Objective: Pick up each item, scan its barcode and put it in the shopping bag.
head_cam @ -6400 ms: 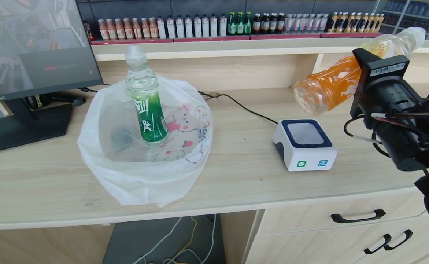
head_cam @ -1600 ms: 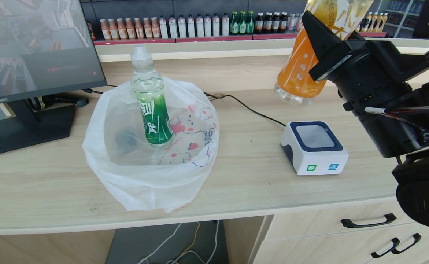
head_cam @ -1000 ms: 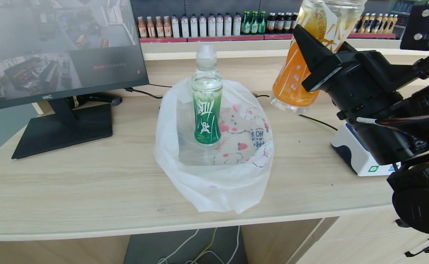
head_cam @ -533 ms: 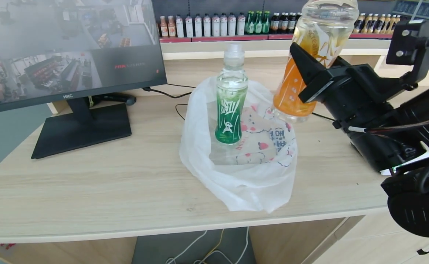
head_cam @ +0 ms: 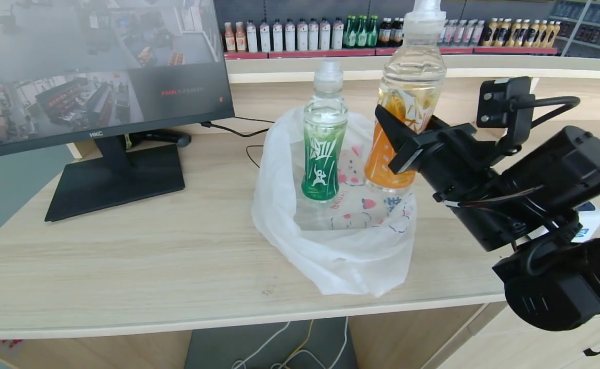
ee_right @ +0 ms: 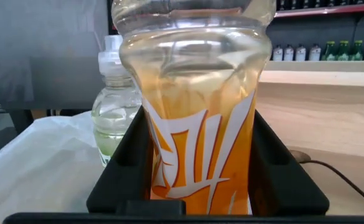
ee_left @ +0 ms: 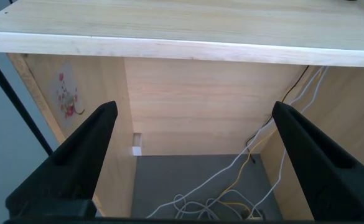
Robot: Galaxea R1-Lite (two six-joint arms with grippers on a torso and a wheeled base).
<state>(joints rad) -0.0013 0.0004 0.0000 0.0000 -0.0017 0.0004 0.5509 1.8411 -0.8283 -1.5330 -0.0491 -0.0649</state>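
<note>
In the head view, a white bag [head_cam: 330,256] sits open in the middle of the frame on the desk [head_cam: 125,256]. A green bottle [head_cam: 322,154] stands upright inside it. Just to its right the right gripper [head_cam: 402,148] is clamped around an orange bottle [head_cam: 407,97]. That bottle is upright, cap at the top edge of the frame and base down in the bag's mouth; I can't tell whether it touches the bottom. A monitor [head_cam: 89,66] fills the upper left. At the right edge a corner of the scanner [head_cam: 589,220] peeks out behind the arm. A shelf of drinks [head_cam: 330,33] runs along the top.

In the left wrist view, the left gripper [ee_left: 194,109] hangs below the desk edge [ee_left: 169,43], its fingers spread wide with nothing between them. Cables [ee_left: 231,193] trail underneath.

In the right wrist view, the orange bottle [ee_right: 197,124] stands squeezed between the right gripper's [ee_right: 197,162] two fingers. The green bottle's clear neck [ee_right: 113,106] is just beside it, and the bag [ee_right: 38,149] is below that.
</note>
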